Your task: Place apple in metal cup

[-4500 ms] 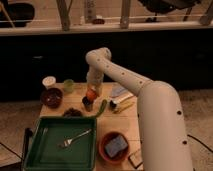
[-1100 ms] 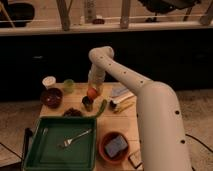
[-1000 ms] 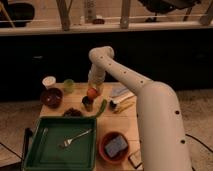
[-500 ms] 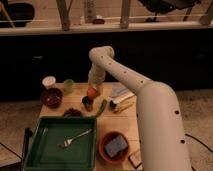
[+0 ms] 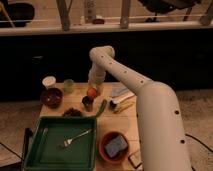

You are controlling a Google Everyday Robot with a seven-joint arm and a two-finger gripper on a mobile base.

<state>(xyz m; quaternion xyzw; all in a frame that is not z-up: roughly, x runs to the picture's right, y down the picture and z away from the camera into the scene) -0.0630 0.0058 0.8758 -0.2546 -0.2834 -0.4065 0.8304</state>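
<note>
The white cup [image 5: 48, 81] and pale green cup [image 5: 68, 85] stand at rear left. The metal cup [image 5: 87, 104] stands to their right. Just above its rim, the gripper [image 5: 93, 89] is positioned with jaws clenched on the apple [image 5: 92, 93].

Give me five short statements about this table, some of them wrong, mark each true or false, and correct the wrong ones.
1. The gripper is closed on the apple. True.
2. The apple sits inside the metal cup. False: it is in the gripper, close above the cup in the picture.
3. A fork lies in the green tray. True.
4. The blue sponge lies in the green tray. False: it is in the orange-brown bowl.
5. The tray holds two forks. False: only one shows.
</note>
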